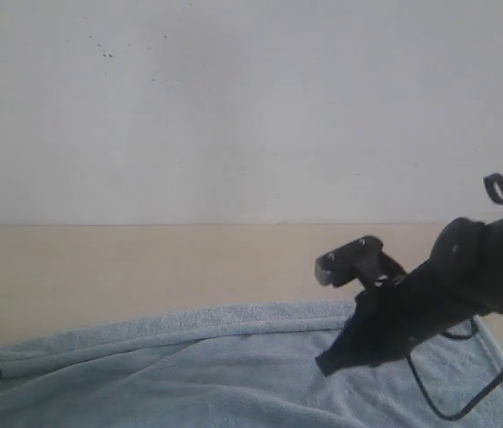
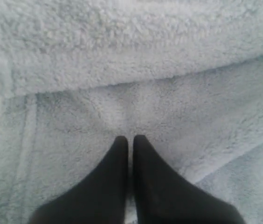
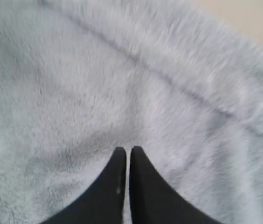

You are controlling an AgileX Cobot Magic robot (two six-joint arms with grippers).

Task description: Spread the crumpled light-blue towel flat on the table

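Towel point(image 1: 189, 366) wrinkled on table point(image 1: 100, 267), near side (fold along far hem). Left gripper point(image 2: 128, 138), right gripper point(image 3: 124, 149) pressed together, nothing visibly pinched. Risk of bunching fleece if dragged with closed tips.

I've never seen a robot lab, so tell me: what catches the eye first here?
A big fluffy light-blue towel lies wrinkled across the near part of the pale beige table. On the right, a black arm slants down over it, the right tool pointing at the cloth. The left tool, seen close up, is shut, with fleece all around.
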